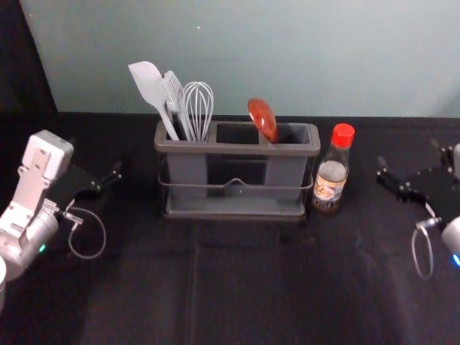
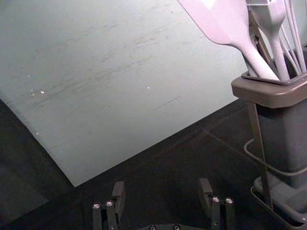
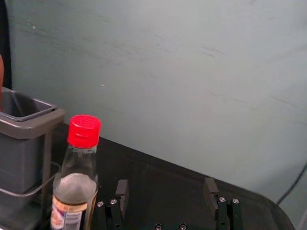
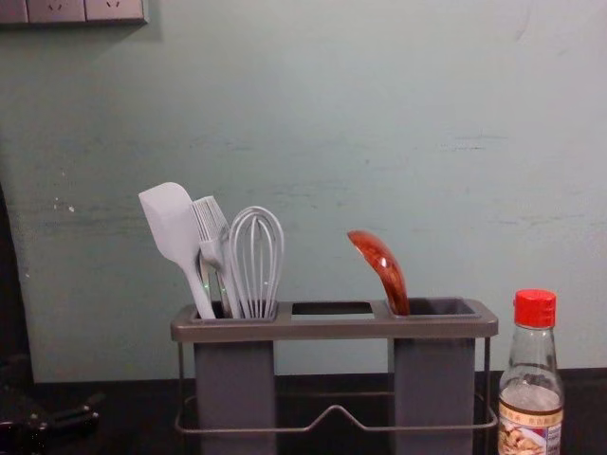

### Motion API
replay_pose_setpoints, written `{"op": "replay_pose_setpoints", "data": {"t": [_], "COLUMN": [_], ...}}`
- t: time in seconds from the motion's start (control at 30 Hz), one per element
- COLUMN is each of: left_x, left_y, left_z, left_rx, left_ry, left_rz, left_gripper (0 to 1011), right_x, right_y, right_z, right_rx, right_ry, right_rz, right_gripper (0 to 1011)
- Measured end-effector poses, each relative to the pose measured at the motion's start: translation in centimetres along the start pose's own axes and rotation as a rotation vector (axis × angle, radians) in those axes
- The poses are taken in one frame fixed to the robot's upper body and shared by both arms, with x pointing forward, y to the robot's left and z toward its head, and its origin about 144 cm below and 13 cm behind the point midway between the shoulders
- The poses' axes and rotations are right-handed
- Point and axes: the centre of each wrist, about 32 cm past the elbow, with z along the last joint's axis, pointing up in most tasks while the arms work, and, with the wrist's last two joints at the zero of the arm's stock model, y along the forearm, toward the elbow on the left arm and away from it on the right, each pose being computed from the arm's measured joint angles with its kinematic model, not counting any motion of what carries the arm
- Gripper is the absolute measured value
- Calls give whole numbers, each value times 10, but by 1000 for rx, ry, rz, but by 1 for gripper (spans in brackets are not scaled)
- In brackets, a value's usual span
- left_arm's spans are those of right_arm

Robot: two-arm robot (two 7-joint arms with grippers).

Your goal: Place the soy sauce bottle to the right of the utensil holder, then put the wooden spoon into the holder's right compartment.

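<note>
Nearest, low on either side of the black-covered table (image 1: 244, 287), both grippers stand clear with their fingers spread and nothing between them: the left gripper (image 2: 162, 184) off the holder's left end, the right gripper (image 3: 166, 183) beyond the bottle. They look to be kept wide so neither knocks anything. The soy sauce bottle (image 1: 330, 180) stands upright just beside the right end of the utensil holder (image 1: 237, 149), where the task wants it. In the holder's right compartment (image 1: 286, 172), the wooden spoon (image 1: 263, 118) sits bowl up, leaning left, likely propped by the inner rim; how deep its handle goes I cannot tell. The spatula (image 4: 171, 223), brush (image 4: 211, 223) and whisk (image 4: 256, 261) share the left compartment (image 4: 234, 384), leaving the spoon its own. Both placements seem done, so only backing away remains, before the pale wall (image 1: 287, 57)
</note>
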Motion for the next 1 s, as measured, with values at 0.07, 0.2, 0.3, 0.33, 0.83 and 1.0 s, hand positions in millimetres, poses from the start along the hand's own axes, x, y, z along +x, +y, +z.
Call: {"op": "replay_pose_setpoints", "data": {"t": [0.07,0.2,0.3,0.33,0.83,1.0], "left_x": [0,0,0,0,0,0], "left_y": [0,0,0,0,0,0], "left_z": [0,0,0,0,0,0], "left_rx": [0,0,0,0,0,0], "left_ry": [0,0,0,0,0,0], "left_rz": [0,0,0,0,0,0], "left_gripper": [1005,1005,1005,1005,1005,1005], "right_x": [3,8,10,11,7,7], "right_y": [10,28,37,41,58,58], "right_z": [-5,-12,-13,-12,-10,-10], "right_rx": [16,45,49,49,-16,-16], "right_ry": [-10,-22,-32,-39,-57,-57], "right_rz": [14,44,57,61,24,24], "right_gripper": [1003,1002,1003,1003,1003,1003]}}
